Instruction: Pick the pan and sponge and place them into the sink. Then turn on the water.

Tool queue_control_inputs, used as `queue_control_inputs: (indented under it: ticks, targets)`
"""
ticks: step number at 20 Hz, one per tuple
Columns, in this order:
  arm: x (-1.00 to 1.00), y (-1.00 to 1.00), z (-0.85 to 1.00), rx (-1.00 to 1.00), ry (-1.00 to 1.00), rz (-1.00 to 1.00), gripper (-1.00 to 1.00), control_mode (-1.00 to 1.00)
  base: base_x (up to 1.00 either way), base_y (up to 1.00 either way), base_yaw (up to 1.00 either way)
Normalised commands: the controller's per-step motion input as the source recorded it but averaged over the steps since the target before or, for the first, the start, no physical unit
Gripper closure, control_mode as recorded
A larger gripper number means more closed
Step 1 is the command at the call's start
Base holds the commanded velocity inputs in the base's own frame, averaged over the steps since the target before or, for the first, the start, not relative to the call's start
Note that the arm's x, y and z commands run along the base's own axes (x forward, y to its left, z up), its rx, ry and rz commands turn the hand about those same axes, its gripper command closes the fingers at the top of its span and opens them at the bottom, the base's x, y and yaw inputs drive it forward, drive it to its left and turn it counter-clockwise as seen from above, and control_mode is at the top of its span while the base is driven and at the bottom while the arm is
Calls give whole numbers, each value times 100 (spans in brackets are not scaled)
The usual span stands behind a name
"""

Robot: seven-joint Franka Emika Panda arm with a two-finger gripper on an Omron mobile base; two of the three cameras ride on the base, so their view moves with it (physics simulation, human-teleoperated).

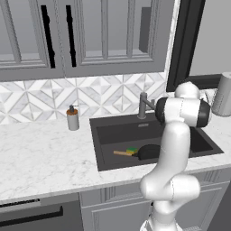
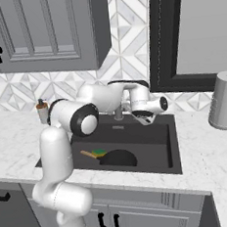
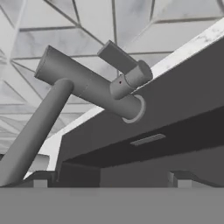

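Two items in sink (image 1: 104, 135): black pan (image 1: 149, 151) w/ wood handle, green sponge (image 1: 131, 150); jaws open, empty.

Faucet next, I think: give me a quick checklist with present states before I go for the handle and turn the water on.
1. Round black frying pan with wooden handle inside the dark grey recessed sink: ok.
2. Small green sponge in the basin, beside the pan's handle: ok.
3. Gripper jaws open and empty: ok.
4. Hand camera faces the dark grey metal faucet, its lever in sight: ok.
5. Jaws touching the lever: not ok, they sit short of it.
6. Water running: not ok, none visible.
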Motion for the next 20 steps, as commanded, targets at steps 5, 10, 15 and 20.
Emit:
queue_control_inputs:
  ticks: [5,10,15,20]
  targets:
    - [20,0,0,0,-3,-2,-100,-100,0,0,0]
    - [20,0,0,0,0,0,-100,-100,0,0,0]
    - [35,0,0,0,0,0,-100,-100,0,0,0]
    - [31,0,-2,0,0,0,-100,-100,0,0,0]
